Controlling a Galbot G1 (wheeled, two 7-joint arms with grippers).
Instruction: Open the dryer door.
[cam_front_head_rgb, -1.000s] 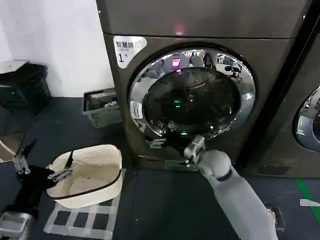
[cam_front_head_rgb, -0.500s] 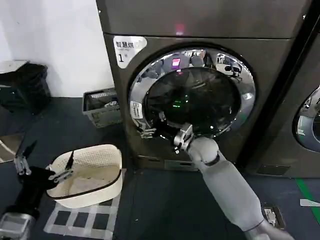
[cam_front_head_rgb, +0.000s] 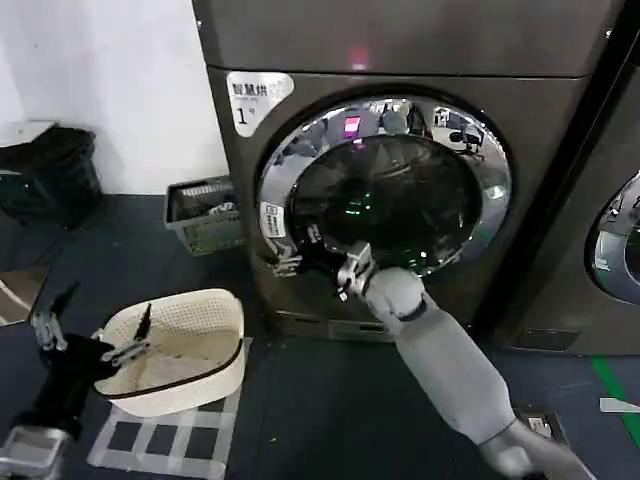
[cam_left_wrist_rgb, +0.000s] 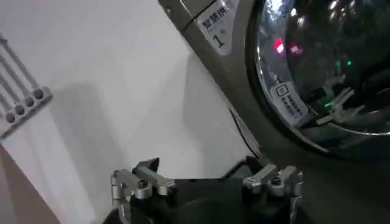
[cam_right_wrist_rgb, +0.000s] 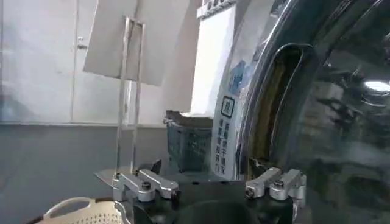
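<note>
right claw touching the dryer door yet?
Cannot tell. In the head view the right claw overlaps the dryer door at its chrome ring's lower-left edge; the right wrist view shows no plain contact or gap.

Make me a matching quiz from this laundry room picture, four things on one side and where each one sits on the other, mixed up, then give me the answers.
Things:
1. dryer door
2. white basket
3. right end effector
4. left end effector

Places:
A. low at the robot's left, beside the white basket's rim
B. at the lower left edge of the chrome ring
C. on the floor, left of the machine
D. front of the machine marked 1

Pairs: 1-D, 2-C, 3-B, 4-A
</note>
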